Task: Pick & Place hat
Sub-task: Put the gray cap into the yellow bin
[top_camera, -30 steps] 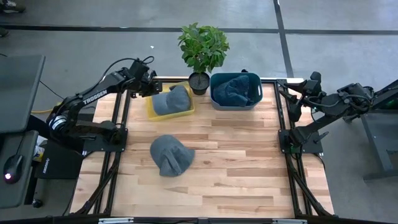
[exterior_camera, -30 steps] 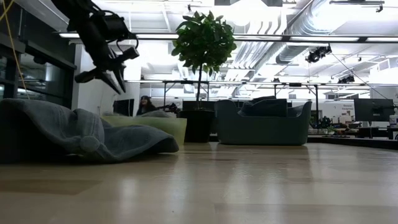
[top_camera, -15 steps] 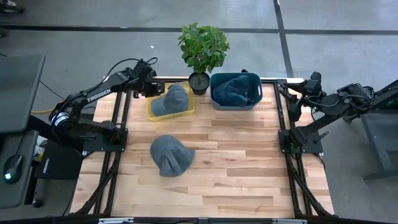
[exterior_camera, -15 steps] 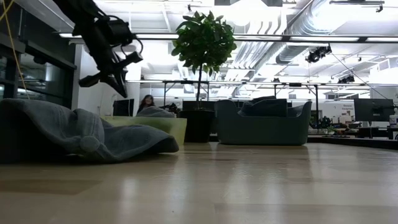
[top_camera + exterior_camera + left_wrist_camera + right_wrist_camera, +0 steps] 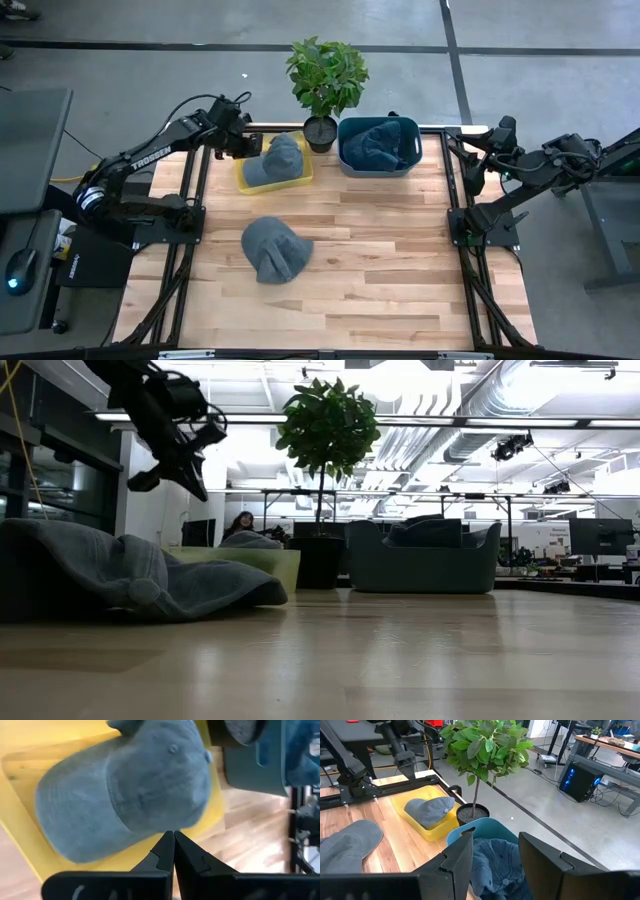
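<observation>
A grey-blue cap (image 5: 275, 162) lies crown-up in the yellow bin (image 5: 246, 181) at the table's far side; the left wrist view shows the cap (image 5: 130, 790) filling the bin (image 5: 20, 825). A second grey-blue cap (image 5: 273, 249) rests flat on the wooden table, near its middle. My left gripper (image 5: 246, 147) (image 5: 173, 836) hangs shut above the bin's left end, clear of the cap; the low view shows it (image 5: 192, 478) well above the bin. My right gripper (image 5: 478, 142) (image 5: 495, 852) waits open at the table's far right edge.
A blue bin (image 5: 378, 146) holding more blue cloth stands right of the yellow bin. A potted plant (image 5: 325, 80) stands between them at the far edge. Dark frame rails (image 5: 455, 190) run along both sides. Bare wood (image 5: 380, 270) lies right of the loose cap.
My left gripper has risen a little above the yellow bin and shifted slightly toward the table's near side. In the low view, the cap's crown has come to show higher above the bin's rim, where it lies still.
</observation>
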Controlling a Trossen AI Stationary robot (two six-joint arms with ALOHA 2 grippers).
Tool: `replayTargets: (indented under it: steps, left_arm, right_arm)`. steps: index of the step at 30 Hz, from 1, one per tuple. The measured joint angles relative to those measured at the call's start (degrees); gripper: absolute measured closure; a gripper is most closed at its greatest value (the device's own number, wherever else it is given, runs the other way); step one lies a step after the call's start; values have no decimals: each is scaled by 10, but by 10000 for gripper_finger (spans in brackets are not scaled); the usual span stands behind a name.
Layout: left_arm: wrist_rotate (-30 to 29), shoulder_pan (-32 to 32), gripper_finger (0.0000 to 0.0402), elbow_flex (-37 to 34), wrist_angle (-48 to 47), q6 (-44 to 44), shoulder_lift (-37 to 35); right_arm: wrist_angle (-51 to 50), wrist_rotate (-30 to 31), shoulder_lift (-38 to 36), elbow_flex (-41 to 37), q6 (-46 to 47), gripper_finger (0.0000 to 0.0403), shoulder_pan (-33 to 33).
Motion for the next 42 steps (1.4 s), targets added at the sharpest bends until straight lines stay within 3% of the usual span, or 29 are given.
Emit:
replayTargets:
  steps: [10,20,30,35,42]
  left_arm:
    - [31,-82,401,0,-98,14,-52]
    - [42,-199,402,-4,-176,16,-56]
    - [2,-299,401,-100,-129,-60,-56]
    - [9,-305,401,-153,-47,-87,-56]
    - [1,-305,378,-190,-27,-73,-56]
  right_arm:
    - [-10,-9,0,0,0,249,0]
    - [-14,-49,0,0,0,249,0]
    - [-14,-81,0,0,0,249,0]
    - [-14,-84,0,0,-3,249,0]
    - [-14,-85,0,0,-5,249,0]
